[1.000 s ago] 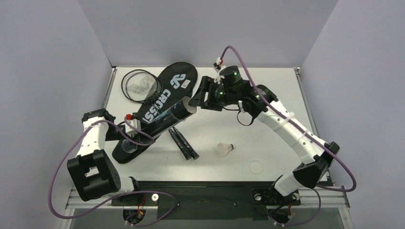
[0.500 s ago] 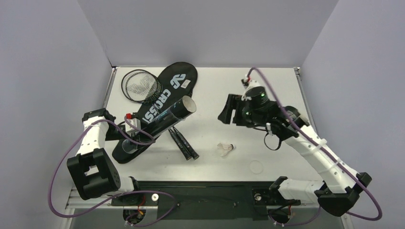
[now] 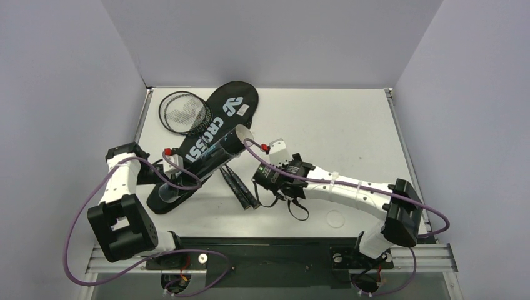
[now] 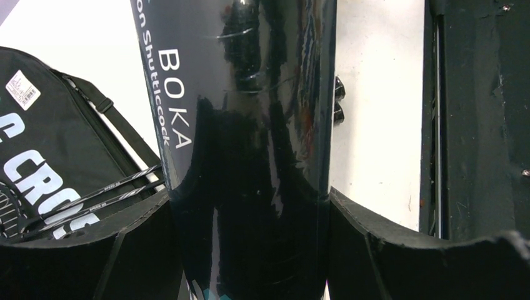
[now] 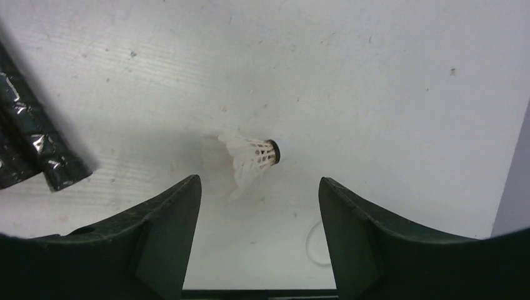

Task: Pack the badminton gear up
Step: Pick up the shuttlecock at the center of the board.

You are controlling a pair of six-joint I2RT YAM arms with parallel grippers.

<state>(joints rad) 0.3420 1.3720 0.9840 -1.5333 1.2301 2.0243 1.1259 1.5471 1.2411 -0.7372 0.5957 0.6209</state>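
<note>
White worktop [image 3: 350, 125] is seen boxed in by pale lilac walls [image 3: 262, 37], and along the bottom edge of the overhead frame both arm bases are bolted to a dark rail [image 3: 269, 253].

Nearest in, just right of centre, the right tool [image 5: 259, 184] is hung low over the worktop, its fingers spread wide with nothing between them. One white feather shuttlecock [image 5: 250, 159] is caught in the wrist view lying on its side just beyond the fingertips. It is lined up with the gap but untouched, with its cork turned to the right of the frame. From overhead it is hidden beneath the arm.

Just left of that tool, the black wrapped handles of the two rackets [image 3: 240, 187] are laid side by side at centre frame.

Over at lower left, the left tool [image 4: 247, 262] is clamped on the long black tube [image 3: 219, 153], a finger pressed to each side near its lower end. White "BOKA" lettering is read on the glossy skin. The tube is slanted across the black racket bag [image 3: 232, 105], its open mouth pointed toward the upper middle. Whether it rests on the bag cannot be told.

Farther back, the bag is stretched toward the upper centre, thin racket shafts are seen crossing it, and the round racket heads are laid at upper left, against the bag's edge.
</note>
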